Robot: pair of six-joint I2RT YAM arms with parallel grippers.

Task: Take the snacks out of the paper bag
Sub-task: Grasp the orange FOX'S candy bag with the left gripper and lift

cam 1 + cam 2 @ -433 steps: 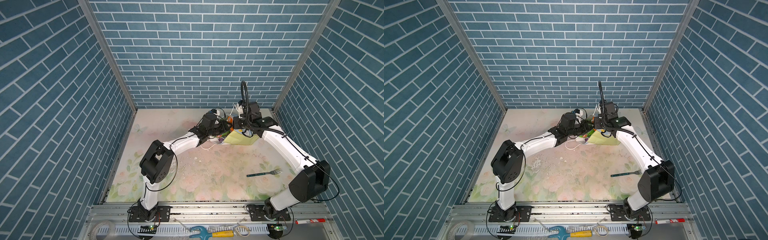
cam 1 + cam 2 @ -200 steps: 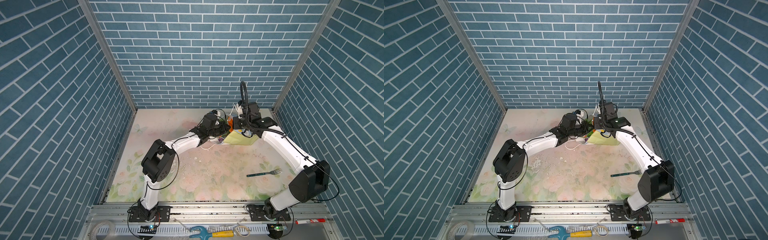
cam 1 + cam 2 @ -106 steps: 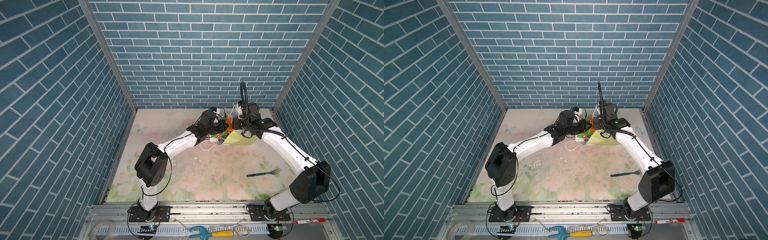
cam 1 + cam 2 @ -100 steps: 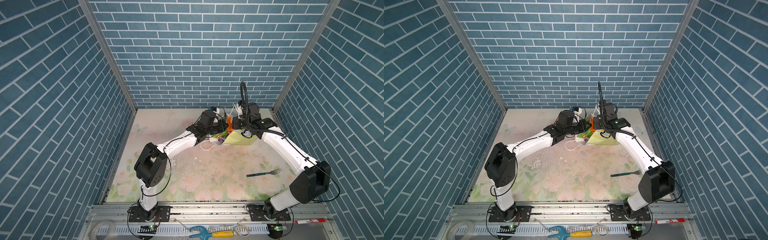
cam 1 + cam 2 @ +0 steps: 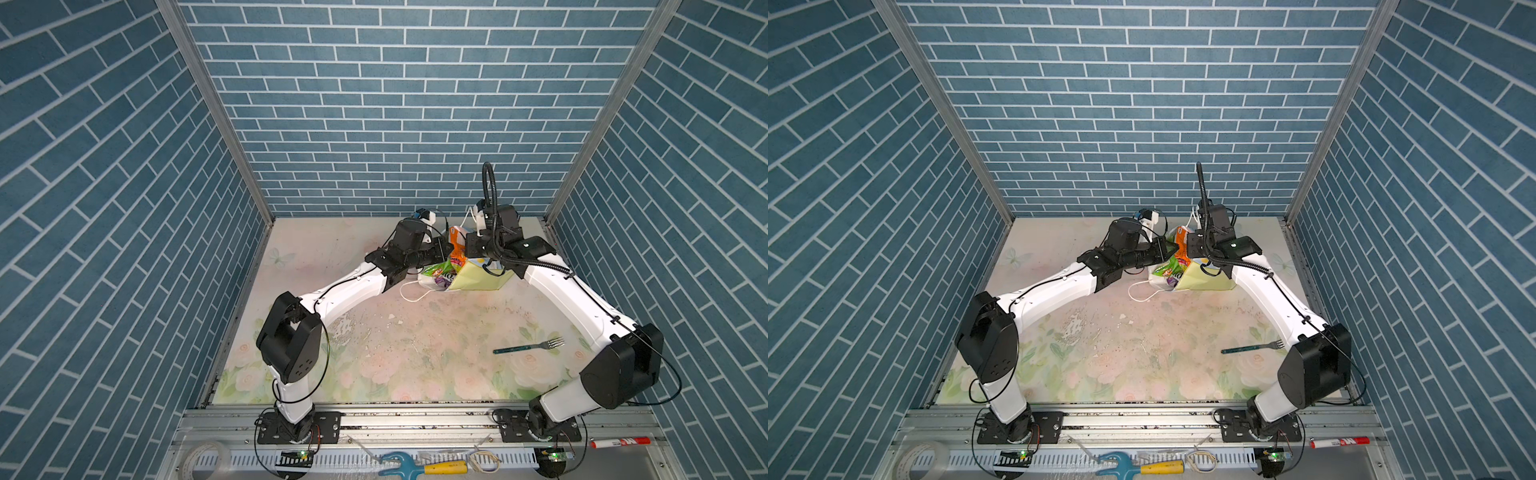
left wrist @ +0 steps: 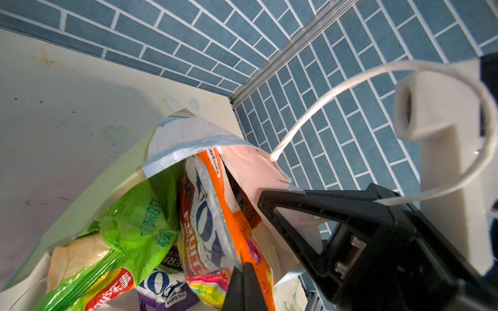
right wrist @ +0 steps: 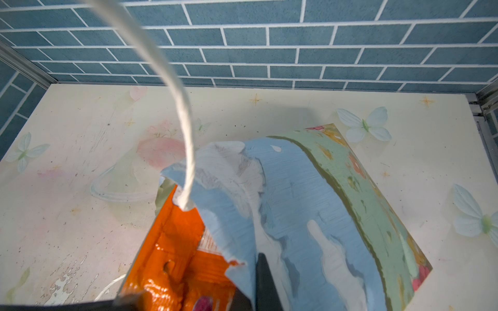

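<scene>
The paper bag (image 5: 478,280) (image 5: 1204,281) lies on its side at the back of the table, mouth toward the left arm. Snacks fill the mouth: a green chip bag (image 6: 140,220), a purple candy packet (image 6: 164,292) and an orange candy packet (image 6: 213,210) (image 5: 457,245). My left gripper (image 6: 244,270) (image 5: 446,249) is shut on the orange packet's lower edge. The packet stands up out of the mouth (image 7: 175,255). My right gripper (image 7: 256,262) (image 5: 467,249) is shut on the bag's blue upper rim (image 7: 296,194), and its fingertips are mostly hidden.
A white cord handle (image 6: 323,99) loops up past the right wrist, and another handle (image 5: 409,293) lies on the table. A teal-handled fork (image 5: 528,347) lies at the front right. The back wall and the right corner post stand close behind the bag.
My left gripper has drawn the orange packet up and further out of the bag's mouth, and the left arm's elbow has shifted. The right gripper has stayed on the rim.
</scene>
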